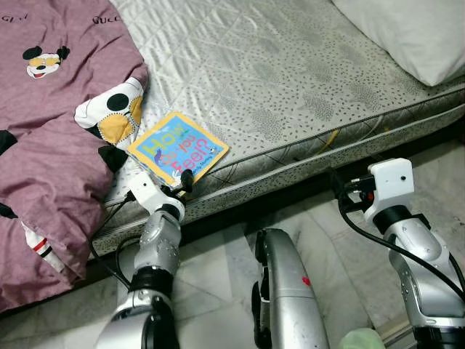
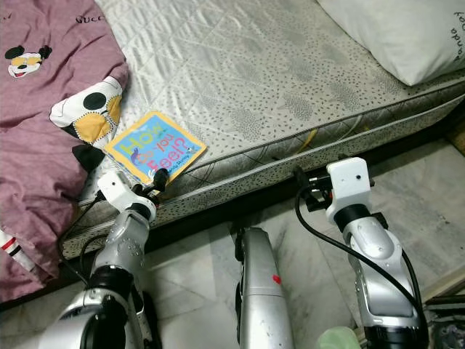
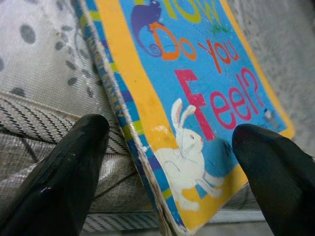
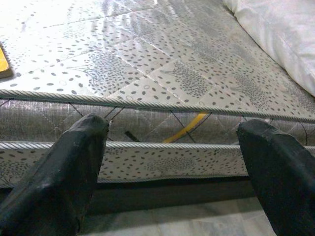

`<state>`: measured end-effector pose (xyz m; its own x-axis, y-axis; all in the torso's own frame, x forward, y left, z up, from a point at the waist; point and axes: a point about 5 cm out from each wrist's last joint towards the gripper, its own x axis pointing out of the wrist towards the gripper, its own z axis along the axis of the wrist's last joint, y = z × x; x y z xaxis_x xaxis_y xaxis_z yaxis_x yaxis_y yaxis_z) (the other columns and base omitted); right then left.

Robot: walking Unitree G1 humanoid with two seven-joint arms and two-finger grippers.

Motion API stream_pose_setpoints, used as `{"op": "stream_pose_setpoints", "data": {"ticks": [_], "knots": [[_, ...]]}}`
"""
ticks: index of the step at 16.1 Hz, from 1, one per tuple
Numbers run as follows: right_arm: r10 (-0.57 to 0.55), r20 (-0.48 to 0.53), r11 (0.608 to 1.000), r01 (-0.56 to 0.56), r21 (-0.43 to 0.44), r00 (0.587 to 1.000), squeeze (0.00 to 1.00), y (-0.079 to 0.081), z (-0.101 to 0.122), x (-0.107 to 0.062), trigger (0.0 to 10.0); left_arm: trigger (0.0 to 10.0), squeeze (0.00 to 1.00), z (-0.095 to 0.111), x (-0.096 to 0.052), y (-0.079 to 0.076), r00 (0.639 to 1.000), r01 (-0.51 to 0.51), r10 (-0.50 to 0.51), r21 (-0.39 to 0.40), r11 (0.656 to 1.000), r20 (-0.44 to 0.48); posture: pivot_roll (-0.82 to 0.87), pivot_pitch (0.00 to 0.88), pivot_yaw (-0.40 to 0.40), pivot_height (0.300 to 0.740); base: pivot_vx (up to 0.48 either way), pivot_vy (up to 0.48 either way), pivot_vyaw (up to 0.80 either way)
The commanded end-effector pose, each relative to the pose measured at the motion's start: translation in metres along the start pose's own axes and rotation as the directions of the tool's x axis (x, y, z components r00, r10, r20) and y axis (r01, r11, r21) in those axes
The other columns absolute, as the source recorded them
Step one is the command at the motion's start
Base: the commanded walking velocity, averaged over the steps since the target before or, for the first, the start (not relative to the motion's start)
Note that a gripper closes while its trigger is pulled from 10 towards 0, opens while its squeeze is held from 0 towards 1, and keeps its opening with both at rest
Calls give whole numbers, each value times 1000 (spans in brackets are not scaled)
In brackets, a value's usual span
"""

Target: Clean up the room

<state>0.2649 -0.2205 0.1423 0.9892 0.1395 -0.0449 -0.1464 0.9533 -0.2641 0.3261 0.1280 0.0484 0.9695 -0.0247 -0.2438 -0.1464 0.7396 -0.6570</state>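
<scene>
At the left of the frame, the left gripper point(image 3: 170, 162) is spread wide around the book point(image 1: 178, 148) at the mattress point(image 1: 290, 87) edge, the right gripper point(image 4: 172, 162) wide too.

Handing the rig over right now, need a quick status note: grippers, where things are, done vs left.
Left gripper: open, fingers either side of the near corner of the book, not closed on it yet.
Right gripper: open, holding nothing, pointed at the side of the mattress.
Book lies flat at the mattress edge, beside the purple blanket. White pillow at the far right corner.
Done: approach to the book. Left: close on it, lift it, put it away.
</scene>
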Motion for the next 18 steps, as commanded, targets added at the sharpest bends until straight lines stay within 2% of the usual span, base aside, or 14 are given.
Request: {"op": "stream_pose_setpoints", "data": {"ticks": [1,5,6,8,11,12,15,17,18], "knots": [[4,-16,1000,-4,0,1000,0,1,-2,-2,10000,10000,0,-27,-4,3,990,14,-27,-93,996,-139,-305,203,-65,525,0,0,0],[9,-4,1000,-9,-1,1000,0,0,4,0,10000,10000,0,-24,6,-8,971,104,-116,-66,992,-211,-323,194,-73,525,0,0,0],[8,0,1000,-8,-3,1000,0,-1,5,1,10000,0,0,-27,6,-10,960,127,-138,-58,990,-244,-327,189,-73,525,0,0,0],[6,9,1000,-6,-4,1000,0,-1,8,3,10000,0,0,-30,7,-18,934,205,-221,-84,975,-281,-335,181,-71,525,0,0,0],[5,11,1000,-4,-4,1000,0,-1,8,3,10000,0,0,-28,9,-21,921,243,-258,-84,966,-292,-344,168,-67,525,0,0,0],[2,14,1000,-1,-5,1000,0,-1,9,4,10000,0,0,-19,13,-30,910,301,-322,-116,946,-261,-345,160,-63,525,0,0,0],[-2,19,1000,2,-3,1000,0,-1,9,5,10000,0,0,-13,15,-36,898,342,-372,-157,926,-234,-345,152,-59,525,0,0,0],[-1,21,1000,1,-2,1000,0,0,9,6,10000,0,0,-12,15,-36,894,350,-379,-155,924,-241,-347,144,-56,525,0,0,0],[0,20,1000,0,-2,1000,0,1,9,6,10000,0,0,-17,14,-42,872,387,-407,-125,914,-273,-342,146,-57,525,0,0,0]]}}
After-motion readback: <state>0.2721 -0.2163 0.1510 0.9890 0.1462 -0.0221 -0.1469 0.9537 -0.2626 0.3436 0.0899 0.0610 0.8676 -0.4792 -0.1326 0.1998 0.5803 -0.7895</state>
